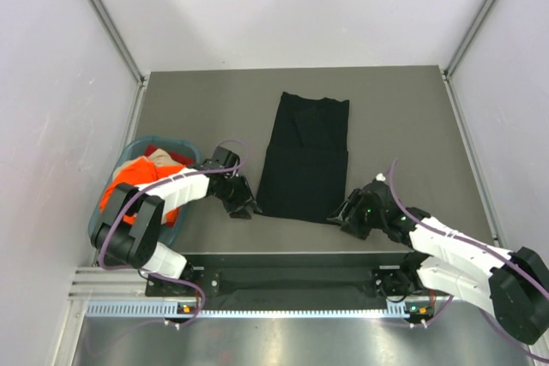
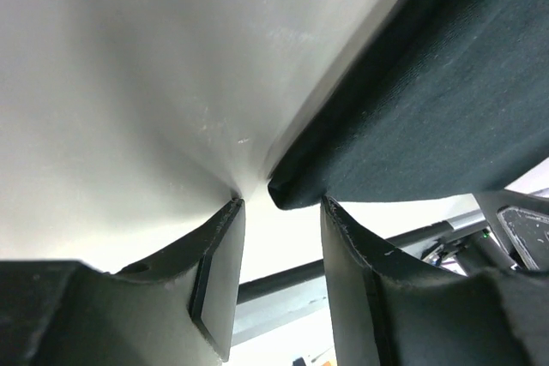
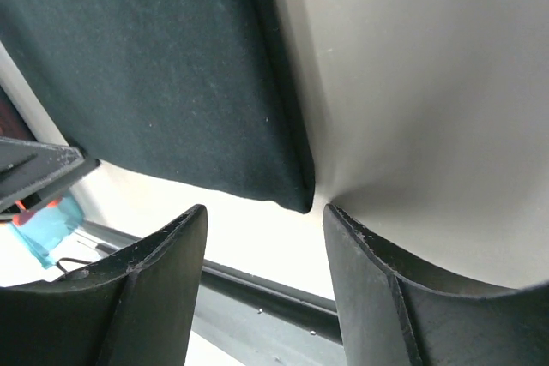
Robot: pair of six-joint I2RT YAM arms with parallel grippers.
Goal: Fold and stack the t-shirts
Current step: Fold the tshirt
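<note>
The black shirt (image 1: 307, 156) lies flat on the table (image 1: 206, 117) as a long, narrow strip. The left gripper (image 1: 243, 205) sits at the shirt's near-left corner and the right gripper (image 1: 347, 212) at its near-right corner. Both have their fingers apart with nothing clamped. In each wrist view the corner lies just ahead of the gap, not yet between the pads. The orange shirt (image 1: 137, 182) is well left of the black shirt, in the basket (image 1: 163, 140).

The likely step is to grasp both near corners for the crosswise fold.

1. Slide the lower finger along the table, under every layer of the corner.
2. Close both grippers together.
3. Lift both corners level.
4. Carry the near hem toward the far hem, keeping the side edges aligned.
5. Avoid dragging the strip.
</note>
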